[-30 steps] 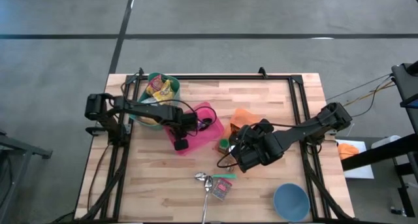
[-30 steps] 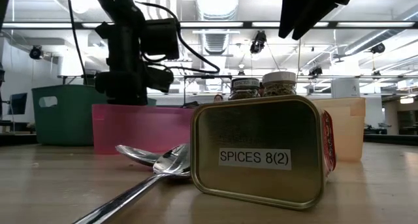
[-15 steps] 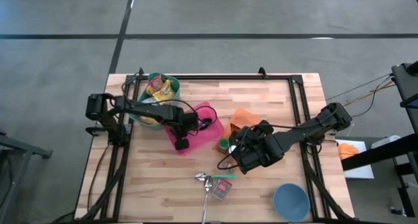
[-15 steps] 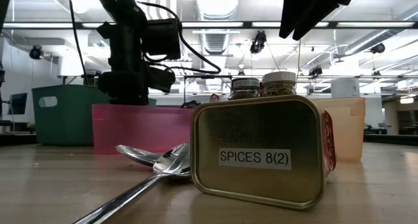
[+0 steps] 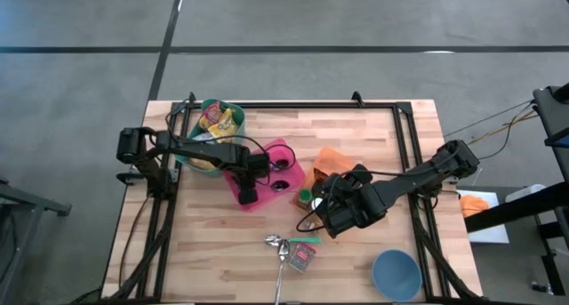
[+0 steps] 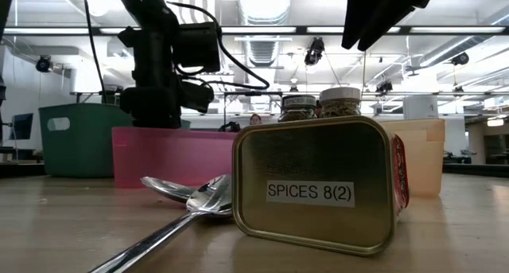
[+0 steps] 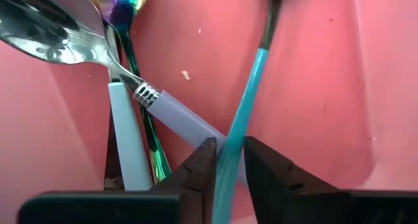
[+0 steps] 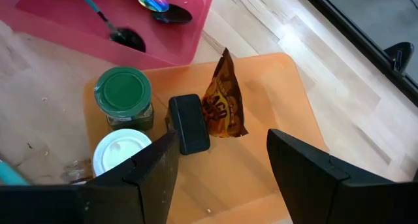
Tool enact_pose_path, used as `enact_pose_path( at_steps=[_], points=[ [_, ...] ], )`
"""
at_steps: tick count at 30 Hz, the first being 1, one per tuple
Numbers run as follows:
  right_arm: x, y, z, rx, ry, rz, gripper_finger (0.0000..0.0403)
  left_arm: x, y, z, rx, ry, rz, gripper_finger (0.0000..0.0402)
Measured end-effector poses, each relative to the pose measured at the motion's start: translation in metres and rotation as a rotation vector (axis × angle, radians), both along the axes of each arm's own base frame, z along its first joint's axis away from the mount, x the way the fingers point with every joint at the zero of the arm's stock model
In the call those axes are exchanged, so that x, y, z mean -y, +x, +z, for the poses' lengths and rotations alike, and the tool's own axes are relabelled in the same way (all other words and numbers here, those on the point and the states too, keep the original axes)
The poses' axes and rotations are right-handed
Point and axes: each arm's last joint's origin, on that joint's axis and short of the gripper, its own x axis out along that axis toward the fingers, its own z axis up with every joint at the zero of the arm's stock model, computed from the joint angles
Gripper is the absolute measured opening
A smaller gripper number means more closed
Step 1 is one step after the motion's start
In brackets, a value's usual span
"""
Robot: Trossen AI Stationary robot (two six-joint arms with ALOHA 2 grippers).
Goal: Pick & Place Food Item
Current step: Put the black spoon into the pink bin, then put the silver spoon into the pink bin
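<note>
At the far left of the tabletop (image 5: 356, 127) stands a green bin (image 5: 190, 158) with yellow food packets in it. The left arm reaches past it to the pink tray (image 5: 286, 149), and the left pincer (image 7: 228, 149) is down inside that tray. The teal handle (image 7: 253, 83) of a utensil runs straight through the pincer; I cannot tell whether it is clenched on the handle or released. Beside it in the tray lie a silver spoon (image 7: 49, 25) and a white-handled utensil (image 7: 127, 155).

Just right of the pink tray, two jars stand in the orange tray, one with a green lid (image 8: 123, 93) and one with a white lid (image 8: 119, 155). In the orange tray lies the food item, a brown snack packet (image 8: 222, 103), leaning against a dark block (image 8: 189, 123).

The right pincer (image 8: 222, 138) hangs above the orange tray, released, its two fingers (image 8: 157, 165) spread wide with nothing between them; the snack packet sits below, not touched.

Nearer the front edge lie a second spoon (image 5: 281, 252) and a spice tin (image 6: 318, 185) on its side, labelled SPICES 8(2). A blue bowl (image 5: 396, 275) sits at the front right corner, well apart from the rest.
</note>
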Motion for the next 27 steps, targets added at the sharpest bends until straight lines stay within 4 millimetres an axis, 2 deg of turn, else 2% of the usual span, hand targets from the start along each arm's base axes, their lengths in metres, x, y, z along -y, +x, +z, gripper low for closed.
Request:
enact_pose_path(
  at_steps=[8,18,21,27],
  points=[
    [0.000,0.000,0.000,0.001,0.001,-0.002,0.0228,0.000,-0.001,0.005,0.000,0.002,0.001,0.0125],
    [-0.004,0.000,0.000,0.019,0.015,0.007,0.0228,0.002,-0.002,0.048,0.132,0.017,-0.004,0.0147],
    [-0.008,-0.001,0.000,0.029,0.021,0.011,0.0228,0.012,-0.007,0.061,0.181,0.020,-0.036,0.0147],
    [-0.024,-0.003,0.000,0.092,0.064,0.024,0.0228,0.045,-0.014,0.082,0.269,0.012,-0.064,0.0147]
  ],
)
